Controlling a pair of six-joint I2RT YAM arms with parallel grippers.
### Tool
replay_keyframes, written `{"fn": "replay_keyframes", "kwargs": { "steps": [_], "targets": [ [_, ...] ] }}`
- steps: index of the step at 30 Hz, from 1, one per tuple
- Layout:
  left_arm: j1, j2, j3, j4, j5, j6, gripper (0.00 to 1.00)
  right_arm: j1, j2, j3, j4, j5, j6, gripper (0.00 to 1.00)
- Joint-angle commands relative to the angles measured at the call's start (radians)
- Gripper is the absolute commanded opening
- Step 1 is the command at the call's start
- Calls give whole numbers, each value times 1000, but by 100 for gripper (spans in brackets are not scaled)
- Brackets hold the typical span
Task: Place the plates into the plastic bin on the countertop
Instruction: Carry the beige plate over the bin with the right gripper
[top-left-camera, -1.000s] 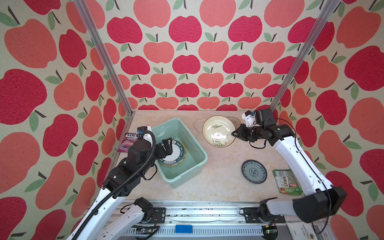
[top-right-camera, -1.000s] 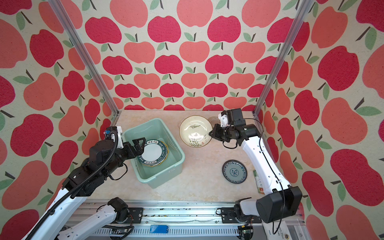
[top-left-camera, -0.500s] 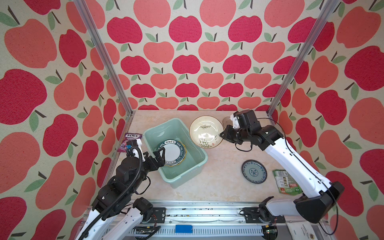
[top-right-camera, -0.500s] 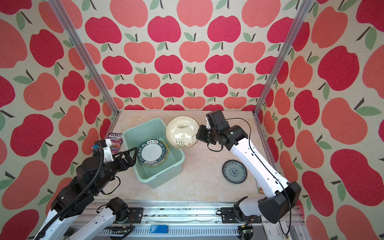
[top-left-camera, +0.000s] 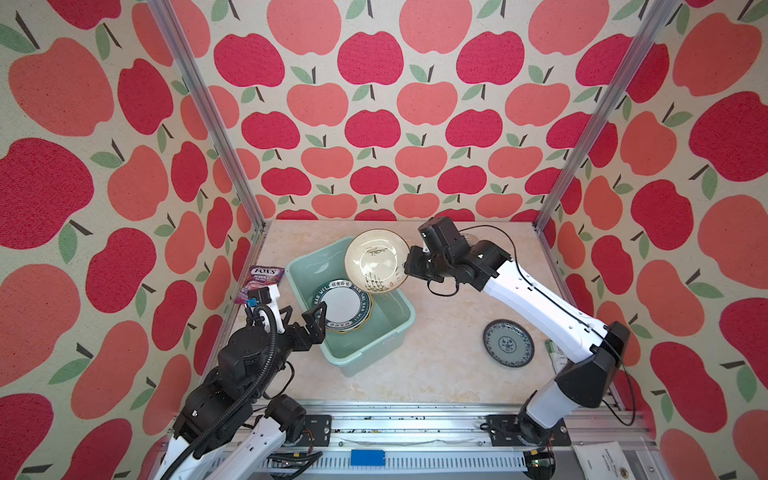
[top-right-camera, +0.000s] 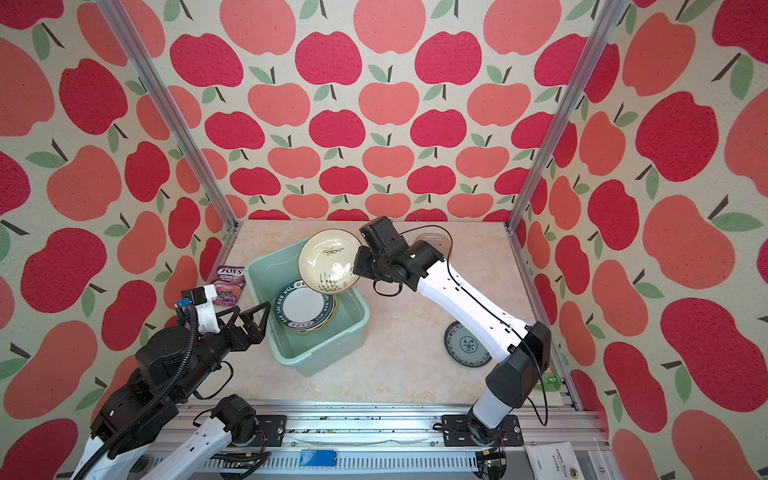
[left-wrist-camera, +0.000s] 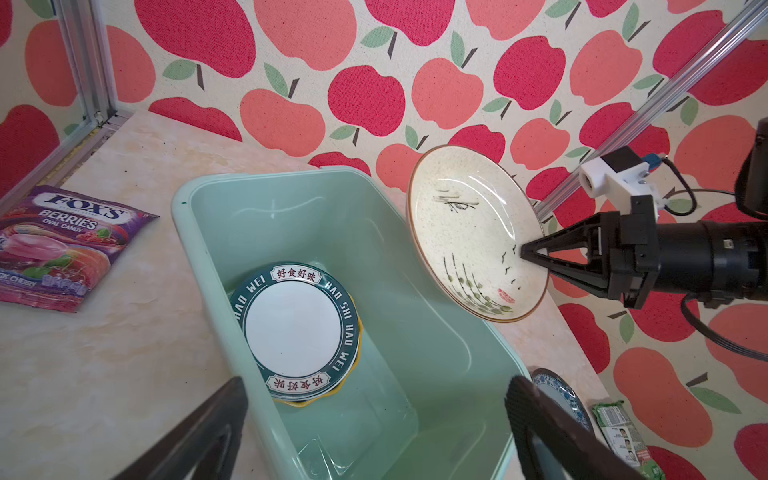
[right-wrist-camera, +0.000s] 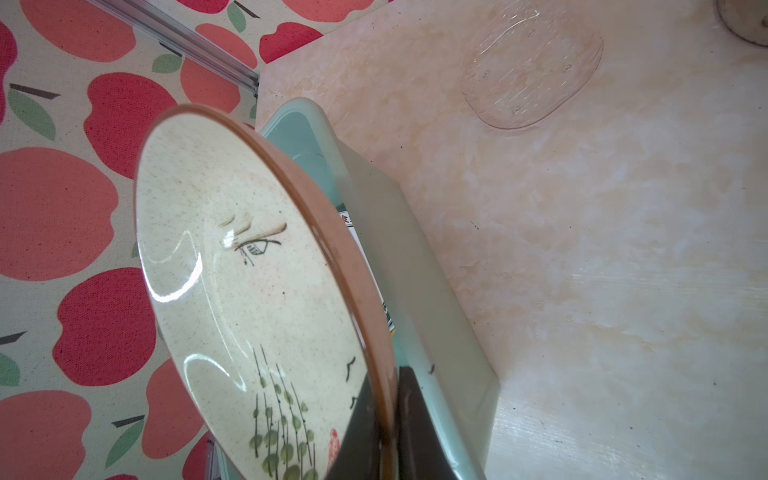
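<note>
So the beige marble-look countertop (top-left-camera: 449, 365) takes up the whole floor of the booth, and the mint-green plastic bin (top-left-camera: 374, 353) sits on it left of centre, turned at an angle. The right gripper (top-left-camera: 406, 266) is pinching the rim of a speckled cream plate (top-left-camera: 376, 259) with painted reeds, holding it tilted in the air over the bin's far right rim. The left gripper (top-left-camera: 304, 312) hangs by the bin's near left wall with its pincer spread wide and nothing in it. Down in the bin a white plate with a dark lettered rim (top-left-camera: 343, 305) lies flat on top of a yellow plate (left-wrist-camera: 307, 402) that only peeks out at the edge. A blue-patterned plate (top-left-camera: 508, 343) sits on the counter well to the right, and a clear glass plate (right-wrist-camera: 532, 70) is near the back wall. Purple Fox's candy packet (top-left-camera: 259, 282) is left of the bin, and a green packet (top-left-camera: 555, 357) is at the right edge.
</note>
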Motion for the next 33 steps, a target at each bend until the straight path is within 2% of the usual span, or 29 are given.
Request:
{"fn": "replay_keyframes", "kwargs": {
  "steps": [1, 6, 12, 15, 26, 33],
  "targets": [
    [4, -3, -9, 31, 47, 82, 99, 48, 46, 92, 88, 75, 72, 0],
    [3, -10, -5, 53, 46, 132, 99, 109, 123, 145, 65, 149, 163, 0],
    [4, -10, 15, 79, 95, 214, 99, 174, 204, 220, 2, 249, 262, 0],
    [3, 0, 40, 53, 88, 241, 99, 193, 239, 248, -37, 273, 352, 0],
    [3, 36, 135, -41, 8, 170, 99, 241, 347, 328, -181, 317, 741, 0],
    [4, 22, 130, -54, -7, 155, 99, 258, 452, 458, -272, 338, 843, 0]
  ]
}}
